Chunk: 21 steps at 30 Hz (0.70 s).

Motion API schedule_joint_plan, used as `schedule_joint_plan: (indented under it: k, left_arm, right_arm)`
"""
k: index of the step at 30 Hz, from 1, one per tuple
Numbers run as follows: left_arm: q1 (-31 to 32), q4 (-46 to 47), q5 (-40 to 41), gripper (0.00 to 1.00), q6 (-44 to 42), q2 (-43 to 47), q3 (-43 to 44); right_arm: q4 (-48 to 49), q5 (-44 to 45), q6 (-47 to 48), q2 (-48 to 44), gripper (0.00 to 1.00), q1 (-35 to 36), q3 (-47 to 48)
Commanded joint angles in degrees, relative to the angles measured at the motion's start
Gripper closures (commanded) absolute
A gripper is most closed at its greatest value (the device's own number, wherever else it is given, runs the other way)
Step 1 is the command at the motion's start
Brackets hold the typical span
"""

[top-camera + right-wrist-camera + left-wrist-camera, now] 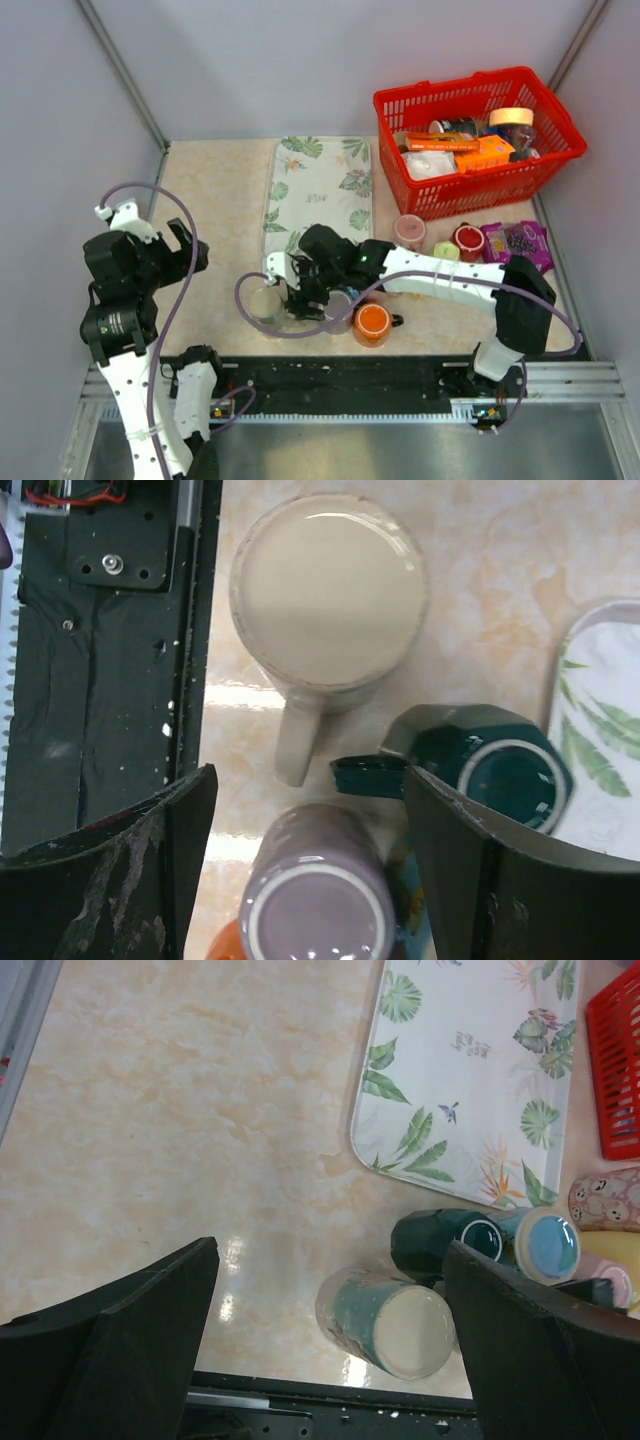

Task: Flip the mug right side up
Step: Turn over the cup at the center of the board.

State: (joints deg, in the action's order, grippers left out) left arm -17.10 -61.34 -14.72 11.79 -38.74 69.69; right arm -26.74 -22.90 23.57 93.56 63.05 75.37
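The cream mug stands upside down near the front edge of the worktop. In the right wrist view its handle points to 6 o'clock. The right pincer hangs over that handle, spread wide and pinching nothing. A purple mug crowds in at 6 o'clock. A dark green mug sits at 4 o'clock, its handle just beside the cream one. An orange cup and a leafy tray are near. The left pincer is spread too, with nothing in it.
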Motion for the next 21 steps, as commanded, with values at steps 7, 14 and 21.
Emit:
schedule_joint_plan:
  k: [7,14,21]
  left_arm:
    - [-2.1,-0.4,11.0,0.01,2.4,-0.2,0.4]
    - [-2.1,1.0,14.2,0.01,2.4,1.7,1.3]
    - [-1.8,1.8,21.2,0.01,2.0,1.9,2.2]
  right_arm:
    - [13.4,10.3,-7.4,5.9,0.25,6.0,-3.1]
    - [16.3,14.8,-9.6,10.7,0.28,8.5,-2.6]
    - [16.8,15.8,-12.8,15.3,0.41,8.8,-1.1]
